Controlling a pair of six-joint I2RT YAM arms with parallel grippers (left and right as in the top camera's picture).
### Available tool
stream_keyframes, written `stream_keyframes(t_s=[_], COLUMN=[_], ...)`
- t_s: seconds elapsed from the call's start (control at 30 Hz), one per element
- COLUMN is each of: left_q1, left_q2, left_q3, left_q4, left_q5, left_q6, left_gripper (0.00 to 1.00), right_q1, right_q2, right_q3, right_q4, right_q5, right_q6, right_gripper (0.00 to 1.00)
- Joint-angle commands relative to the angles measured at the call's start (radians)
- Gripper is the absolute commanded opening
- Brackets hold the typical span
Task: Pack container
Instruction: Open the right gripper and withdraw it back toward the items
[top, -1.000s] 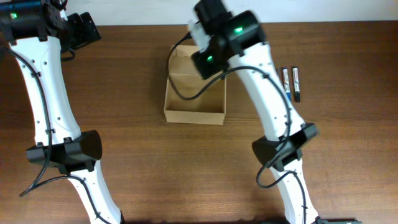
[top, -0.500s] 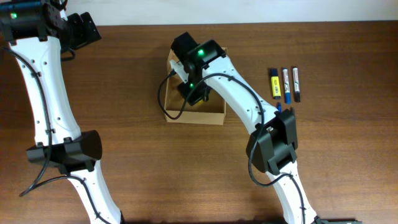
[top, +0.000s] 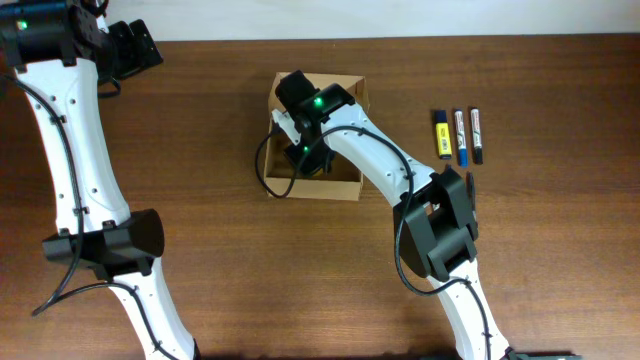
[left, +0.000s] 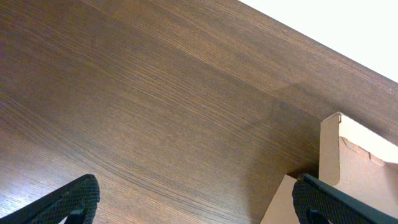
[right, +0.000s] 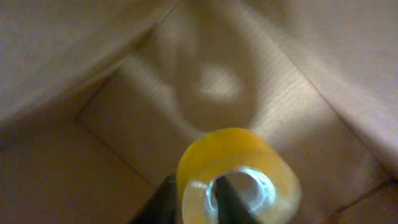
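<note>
Nearest the right wrist lens, the right pincer (right: 196, 198) is opening to let go of a roll of yellowish clear tape (right: 239, 167). One finger seems to sit inside the core and the other on the outer face, a grip that likely lets the roll go down flat. Behind it lies the bare cardboard floor of the container (right: 118, 124), so the roll hangs low inside the box, now being let go. From overhead the container stands at upper centre of the frame on the brown desk (top: 230, 260), lid open. Three pens (top: 459, 135) lie side by side at upper right, probably waiting to be packed. The left pincer (left: 196, 200), parked at far upper left, is spread wide and holds nothing. No print shows on tape or box; the pens' labels are too small to read.
</note>
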Motion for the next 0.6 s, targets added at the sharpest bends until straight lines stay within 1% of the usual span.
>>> stream_keyframes(t_s=[0.0,0.1,0.2,0.37,0.47,0.57], left_q1=[0.005,0.005,0.005,0.005,0.005,0.005], left_q2=[-0.001,-0.001,-0.001,-0.001,-0.001,-0.001], left_q3=[0.018,0.018,0.018,0.018,0.018,0.018], left_q4=[-0.002,-0.002,-0.002,-0.002,-0.002,-0.002], left_q5=[0.011,0.011,0.011,0.011,0.011,0.011], left_q6=[0.011,0.011,0.011,0.011,0.011,0.011], left_gripper=[1.00,1.00,1.00,1.00,1.00,1.00], right_q1=[0.008,0.008,0.008,0.008,-0.006,-0.069], right_q2=[-0.005,-0.014,-0.033,-0.119,-0.228,-0.327], right_q3=[0.010,0.058,0.153,0.315,0.330,0.323], right_q4=[-0.007,-0.047,-0.117,-0.204,-0.212,-0.225], right_q5=[-0.008,0.014,0.080,0.175,0.284,0.375], right_q6=[-0.006,-0.006,-0.005,-0.002,-0.002,0.001], right_gripper=[0.30,0.38,0.45,0.50,0.51,0.51])
